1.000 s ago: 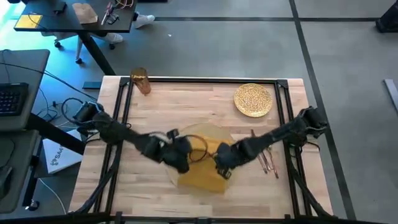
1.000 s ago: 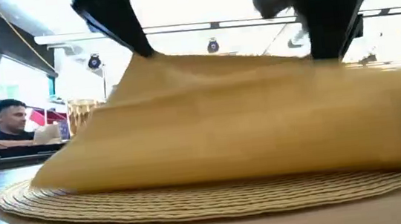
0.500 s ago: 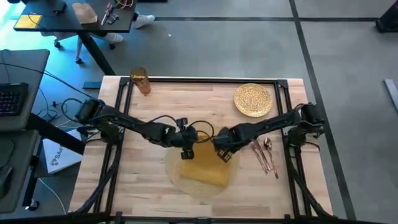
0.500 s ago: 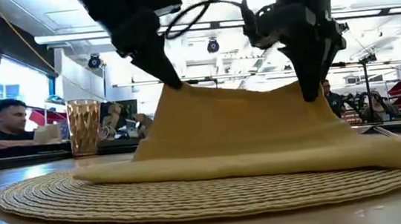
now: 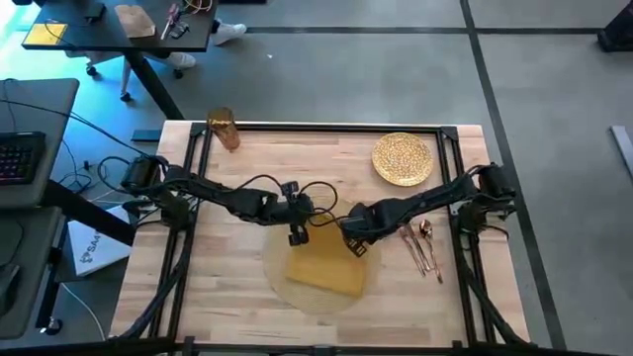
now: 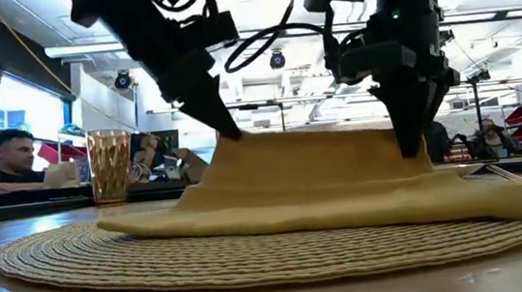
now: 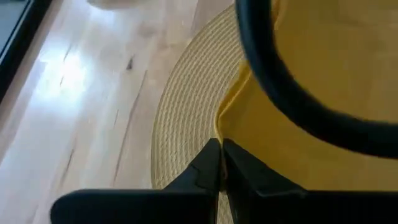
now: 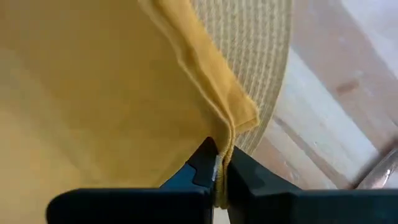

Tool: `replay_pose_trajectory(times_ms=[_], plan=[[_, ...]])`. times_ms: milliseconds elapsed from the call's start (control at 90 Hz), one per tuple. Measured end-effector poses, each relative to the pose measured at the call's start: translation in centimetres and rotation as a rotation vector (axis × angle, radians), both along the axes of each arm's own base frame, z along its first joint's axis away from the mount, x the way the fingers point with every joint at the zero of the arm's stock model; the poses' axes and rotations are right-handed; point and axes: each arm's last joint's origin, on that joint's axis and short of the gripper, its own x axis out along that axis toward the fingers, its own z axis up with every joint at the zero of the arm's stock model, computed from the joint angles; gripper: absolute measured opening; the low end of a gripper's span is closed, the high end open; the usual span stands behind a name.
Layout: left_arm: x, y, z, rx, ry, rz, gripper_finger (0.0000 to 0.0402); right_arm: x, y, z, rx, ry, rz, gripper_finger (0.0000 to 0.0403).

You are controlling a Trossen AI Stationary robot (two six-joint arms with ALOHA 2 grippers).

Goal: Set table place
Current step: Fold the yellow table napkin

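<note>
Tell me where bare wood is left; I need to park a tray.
Free: the table front left of the placemat, and the back strip between cup and plate. Crowded: the middle, where both end effectors pinch the napkin, and the cutlery beside it.

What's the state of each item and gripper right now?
napkin: on the placemat, far edge lifted
placemat: flat on the table
left gripper: shut on napkin
right gripper: shut on napkin
plate: empty, far right
cup: upright, far left
cutlery: lying right of the placemat
</note>
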Motion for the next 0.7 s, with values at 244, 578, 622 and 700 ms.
replay_pose_trajectory(times_ms=[244, 578, 622, 700], plan=[[-0.6, 0.5, -0.9, 0.001, 0.03, 0.009, 0.0007, 0.2, -0.1, 0.0, -0.027, -0.03, -0.017, 0.001], [-1.5, 2.2, -0.2, -0.028, 0.083, 0.031, 0.0095, -0.3, 0.0, 1.4, -0.038, 0.013, 0.017, 0.0145], [-1.8, 2.3, 0.6, -0.05, 0.083, 0.018, 0.0106, -0.6, 0.3, 2.3, -0.042, -0.005, 0.078, 0.0156], [-2.4, 2.1, 1.8, -0.165, 0.08, -0.108, 0.0118, -1.0, 1.7, 3.8, -0.043, -0.08, 0.247, 0.0169]])
